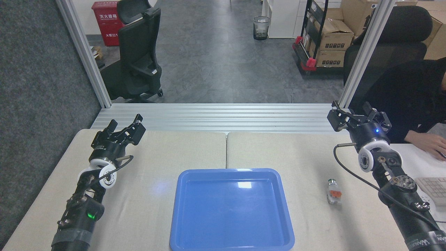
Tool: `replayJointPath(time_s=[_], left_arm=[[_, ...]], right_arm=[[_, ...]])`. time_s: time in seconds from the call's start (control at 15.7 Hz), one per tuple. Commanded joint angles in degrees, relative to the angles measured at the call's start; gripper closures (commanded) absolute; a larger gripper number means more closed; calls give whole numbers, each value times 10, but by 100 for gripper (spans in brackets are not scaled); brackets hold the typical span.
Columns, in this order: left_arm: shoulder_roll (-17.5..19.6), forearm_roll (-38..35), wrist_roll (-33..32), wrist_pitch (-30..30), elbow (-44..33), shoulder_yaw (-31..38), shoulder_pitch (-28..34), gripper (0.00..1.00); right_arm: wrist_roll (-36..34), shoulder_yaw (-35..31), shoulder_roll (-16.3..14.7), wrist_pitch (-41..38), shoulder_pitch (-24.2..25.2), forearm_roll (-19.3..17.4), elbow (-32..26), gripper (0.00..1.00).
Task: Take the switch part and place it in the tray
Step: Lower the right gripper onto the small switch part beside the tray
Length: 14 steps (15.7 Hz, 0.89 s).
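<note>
The switch part, a small white block with an orange insert and a silver-green cap, lies on the table right of the tray. The glossy blue tray sits at the table's front centre with nothing in it. My right gripper is open and raised near the table's far right edge, well behind the switch part. At the far left my left gripper hovers open over the table and holds nothing.
A person in dark clothes sits at the right, one hand resting on the table beside my right arm. A keyboard lies at the right edge. An aluminium rail runs along the table's far side.
</note>
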Motion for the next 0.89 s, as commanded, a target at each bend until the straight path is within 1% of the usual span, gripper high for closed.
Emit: replayJointPath(time_s=[0.0,0.32,0.51,0.64,0.7,0.83], left_arm=[[0,0,0,0,0,-13,0,0],[0,0,0,0,0,-13,0,0],[0,0,0,0,0,-13,0,0],[0,0,0,0,0,-13,0,0],[0,0,0,0,0,-13,0,0],[0,0,0,0,0,-13,0,0]], right_arm=[[0,1,0,0,-13,0,-8,0],[0,8,3,0,-13,0,-10,0],[0,9,6,-1,-1,0,-15,0],[0,5,6,0,27,0,-20,0],[0,7,12,0,49,0,-19,0],[0,6,40,1,99,1,-19,0]])
